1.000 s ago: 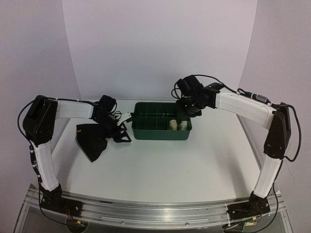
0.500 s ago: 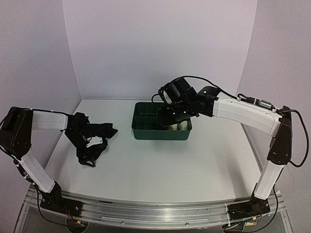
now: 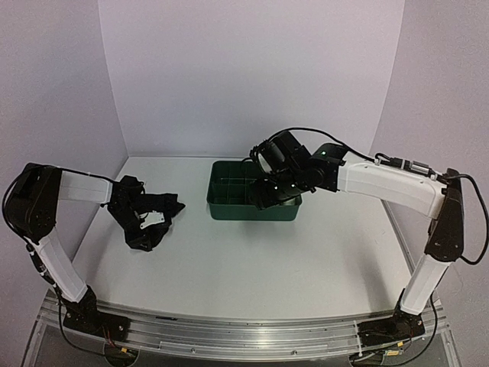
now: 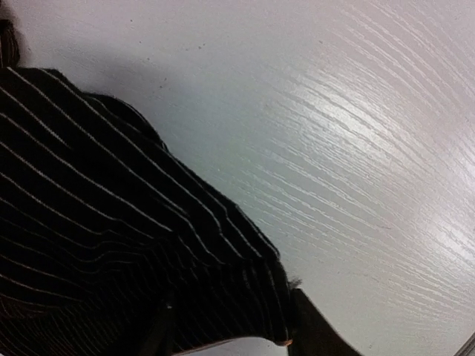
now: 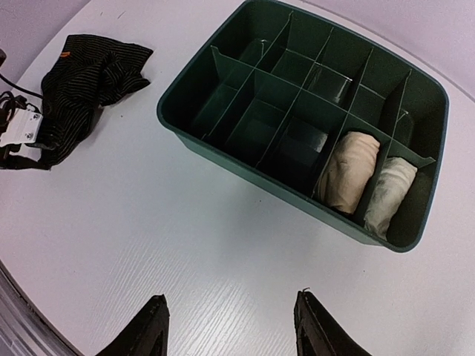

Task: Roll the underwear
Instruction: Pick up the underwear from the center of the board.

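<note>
The black striped underwear [image 3: 157, 210] lies crumpled on the table at the left and covers the lower left of the left wrist view [image 4: 111, 222]. My left gripper [image 3: 136, 222] is down on its left part. The jaws stand apart with a fold of the cloth edge [image 4: 237, 304] between them. My right gripper [image 3: 261, 200] hovers open and empty above the table, just in front of the dark green tray [image 3: 229, 210]. A cream rolled underwear [image 5: 349, 170] and a pale rolled underwear [image 5: 390, 193] sit in neighbouring compartments at the tray's [image 5: 223, 159] right end. In the top view my right arm hides the cream roll and part of the pale one.
The tray's other compartments [image 5: 297, 111] hold nothing. The right wrist view shows the black underwear [image 5: 82, 81] far left of the tray, with a strip of bare white table [image 5: 148, 245] between them. Purple walls close the back and sides.
My left gripper left the tray's side, went left onto the black cloth, and its jaws narrowed. My right gripper came forward across the tray and opened wider.
</note>
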